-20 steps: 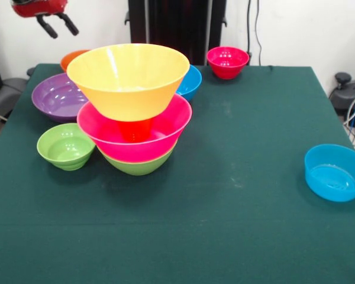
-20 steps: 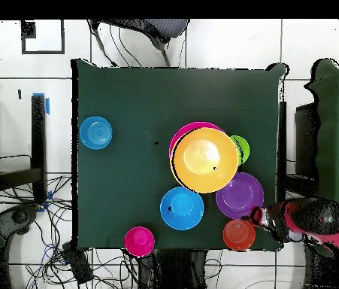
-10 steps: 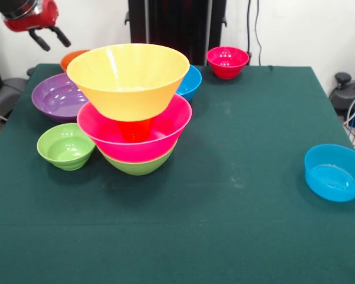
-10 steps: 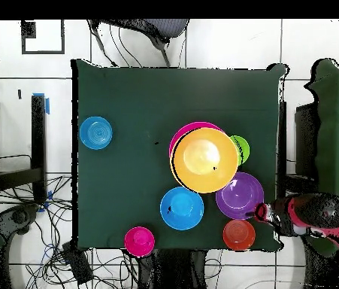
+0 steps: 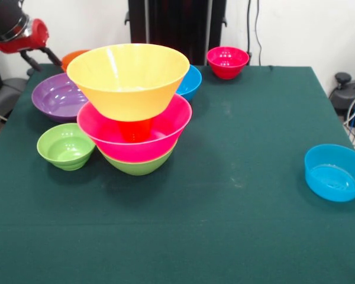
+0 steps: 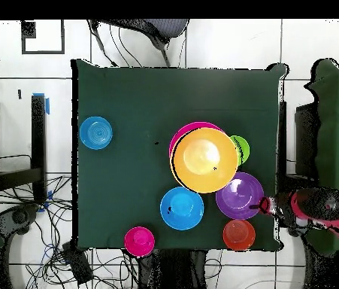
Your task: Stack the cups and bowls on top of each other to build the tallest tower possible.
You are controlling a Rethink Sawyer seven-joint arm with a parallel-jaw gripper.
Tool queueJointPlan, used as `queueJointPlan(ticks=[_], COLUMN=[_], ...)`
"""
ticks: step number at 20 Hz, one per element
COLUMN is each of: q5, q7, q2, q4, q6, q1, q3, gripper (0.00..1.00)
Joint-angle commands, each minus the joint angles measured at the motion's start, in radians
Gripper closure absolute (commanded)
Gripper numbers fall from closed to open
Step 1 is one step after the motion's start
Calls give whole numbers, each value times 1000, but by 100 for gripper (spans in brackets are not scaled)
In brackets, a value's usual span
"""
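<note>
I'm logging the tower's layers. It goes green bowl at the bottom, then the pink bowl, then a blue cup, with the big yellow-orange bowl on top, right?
Not quite: the cup is orange-red, not blue, as the front view shows. The rest holds: green bowl lowest, pink bowl next, yellow-orange bowl on top.

Tool moved slightly sideways near tabletop edge, dropped lower, now beside purple bowl, past small orange bowl. Arm shifted with it.

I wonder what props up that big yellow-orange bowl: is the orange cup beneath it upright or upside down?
Cannot tell. The orange cup stands inside the pink bowl under the yellow-orange bowl, but its rim is hidden.
</note>
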Motion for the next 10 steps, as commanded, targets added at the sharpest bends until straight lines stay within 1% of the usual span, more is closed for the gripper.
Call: queueJointPlan(ticks=[1,10], q5=[-100,-164], q7=[-392,-467], q2=[118,235], q4=[-154,-277], q6=[116,131], q1=[11,-12], q3=[97,126], gripper=[0,0])
